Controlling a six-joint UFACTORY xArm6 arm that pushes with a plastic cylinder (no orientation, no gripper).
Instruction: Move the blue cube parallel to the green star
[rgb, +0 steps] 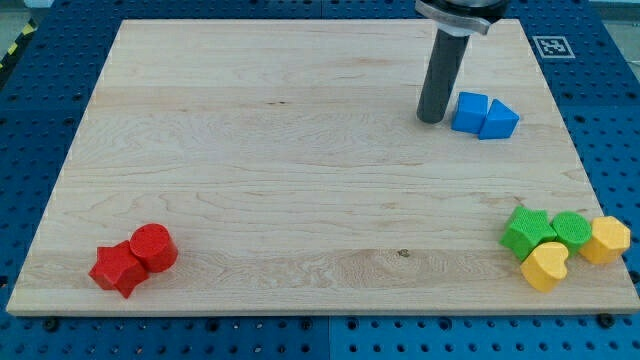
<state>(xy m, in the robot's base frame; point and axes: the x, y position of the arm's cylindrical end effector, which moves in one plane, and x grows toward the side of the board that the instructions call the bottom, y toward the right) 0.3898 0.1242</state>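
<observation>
The blue cube (468, 112) sits at the view's upper right on the wooden board (300, 180), touching a blue triangular block (499, 120) on its right. The green star (526, 231) lies at the view's lower right. My tip (432, 120) is at the end of the dark rod, just left of the blue cube and very close to it; I cannot tell whether they touch.
A green cylinder (572, 229), a yellow hexagonal block (607, 240) and a yellow heart (546, 267) cluster around the green star. A red cylinder (153, 247) and a red star (119, 269) lie at the view's lower left. A marker tag (552, 46) lies beyond the board's upper right corner.
</observation>
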